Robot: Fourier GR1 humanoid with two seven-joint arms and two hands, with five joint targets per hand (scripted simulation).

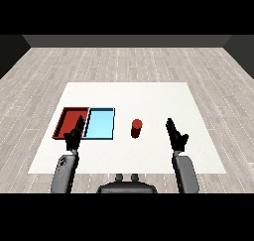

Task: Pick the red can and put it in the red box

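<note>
Pre-grasp: red can point(136, 128) upright mid-frame on the desk point(149, 93), right of the blue tray point(100, 123), both robot hands spread, empty; right robot hand point(175, 135) likely reaches left, then carries to red tray point(71, 117).

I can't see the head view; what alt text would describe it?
A red can stands upright on a white table, right of a light blue tray and red tray. The left hand and right hand are open, holding nothing.
</note>
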